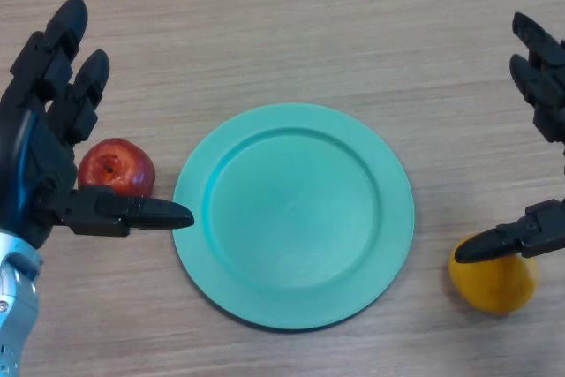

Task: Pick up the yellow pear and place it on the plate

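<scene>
Fruit sits on either side of the plate (pixel 265 302), a round teal dish lying flat in the middle of the wooden table (pixel 291 24). The yellow pear (pixel 496 284) rests on the table to the plate's right, near its rim but not touching it, close to the bottom right corner of the view. The right hand (pixel 540 86) comes in from that side, fingers straight and spread wide from the thumb, holding nothing. Its thumb (pixel 503 240) stretches across just above the pear's top, the tip pointing toward the plate, while the fingers (pixel 538 68) reach up and away well beyond the fruit. So the pear lies under the thumb side of the open hand, and I cannot tell whether the thumb actually touches it.

Over on the other side, the left hand (pixel 35 165) is likewise open, fingers extended, thumb pointing toward the plate's edge. A red apple (pixel 116 165) sits on the table between its thumb and fingers, just beside the plate and not clasped.
</scene>
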Available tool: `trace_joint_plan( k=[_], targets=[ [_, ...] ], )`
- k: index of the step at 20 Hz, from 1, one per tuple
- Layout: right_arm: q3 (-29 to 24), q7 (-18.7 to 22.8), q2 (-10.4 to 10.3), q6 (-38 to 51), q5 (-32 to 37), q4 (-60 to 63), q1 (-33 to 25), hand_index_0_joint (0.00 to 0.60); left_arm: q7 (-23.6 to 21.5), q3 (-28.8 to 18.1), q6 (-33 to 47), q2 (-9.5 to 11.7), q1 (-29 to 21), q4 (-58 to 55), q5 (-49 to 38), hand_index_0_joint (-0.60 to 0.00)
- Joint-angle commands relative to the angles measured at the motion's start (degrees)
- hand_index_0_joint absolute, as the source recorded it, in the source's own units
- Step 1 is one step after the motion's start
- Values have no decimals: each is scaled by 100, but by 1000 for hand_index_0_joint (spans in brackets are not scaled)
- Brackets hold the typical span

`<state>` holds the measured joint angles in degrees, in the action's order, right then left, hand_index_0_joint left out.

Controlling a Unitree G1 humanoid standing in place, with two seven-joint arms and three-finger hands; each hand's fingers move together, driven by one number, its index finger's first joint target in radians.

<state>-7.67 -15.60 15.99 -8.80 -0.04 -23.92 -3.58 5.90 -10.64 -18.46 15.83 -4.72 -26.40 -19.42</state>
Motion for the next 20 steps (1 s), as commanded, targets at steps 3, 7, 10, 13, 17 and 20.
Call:
trace_joint_plan(
  k=[3, 7, 10, 13, 17, 20],
  targets=[
    [-267, 215, 154, 473, 198, -313, -157, 0, -108, -332, 567, 201, -109, -457, -167, 0],
    [-298, 169, 206, 385, 227, -211, -240, 0, -41, -408, 520, 225, -69, -495, -183, 0],
    [-400, 79, 222, 402, 303, -298, -143, 0, -2, -463, 504, 247, -37, -541, -177, 0],
    [-611, 34, 198, 346, 338, -593, 133, 0, -2, -434, 460, 264, -98, -480, -126, 0],
    [-692, -32, 27, 925, -47, -554, 592, 0, -44, -372, 531, 246, -138, -408, -65, 0],
    [-704, -7, -67, 1691, -231, -51, 844, 0, -5, -349, 526, 240, -117, -348, -16, 0]
  ],
)
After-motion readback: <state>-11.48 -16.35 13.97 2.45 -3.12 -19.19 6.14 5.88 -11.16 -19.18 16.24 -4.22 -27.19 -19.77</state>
